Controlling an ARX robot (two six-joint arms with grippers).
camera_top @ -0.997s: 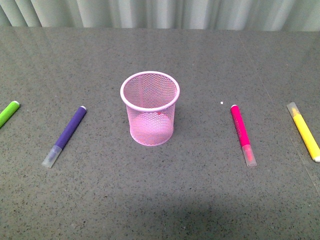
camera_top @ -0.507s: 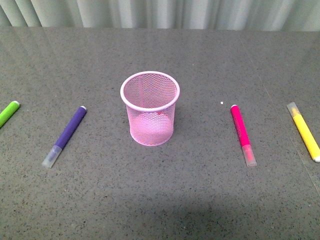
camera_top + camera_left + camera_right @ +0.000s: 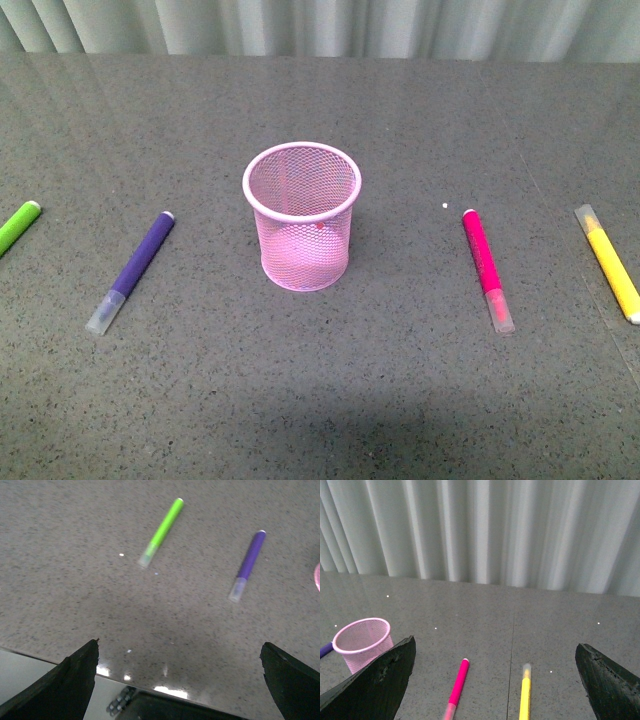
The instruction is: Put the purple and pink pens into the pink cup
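Observation:
The pink cup [image 3: 302, 215] stands upright and empty in the middle of the grey table; it also shows in the right wrist view [image 3: 362, 642]. The purple pen [image 3: 132, 269] lies flat to its left, also seen from the left wrist [image 3: 247, 565]. The pink pen [image 3: 486, 267] lies flat to the cup's right and between the right fingers' span [image 3: 457, 686]. Neither arm shows in the front view. My left gripper [image 3: 179, 680] is open above the table's near edge, well short of the purple pen. My right gripper [image 3: 495, 685] is open, holding nothing.
A green marker [image 3: 16, 228] lies at the far left, also in the left wrist view [image 3: 161, 531]. A yellow marker [image 3: 610, 262] lies at the far right, beside the pink pen [image 3: 524, 697]. A pale curtain [image 3: 485, 530] backs the table.

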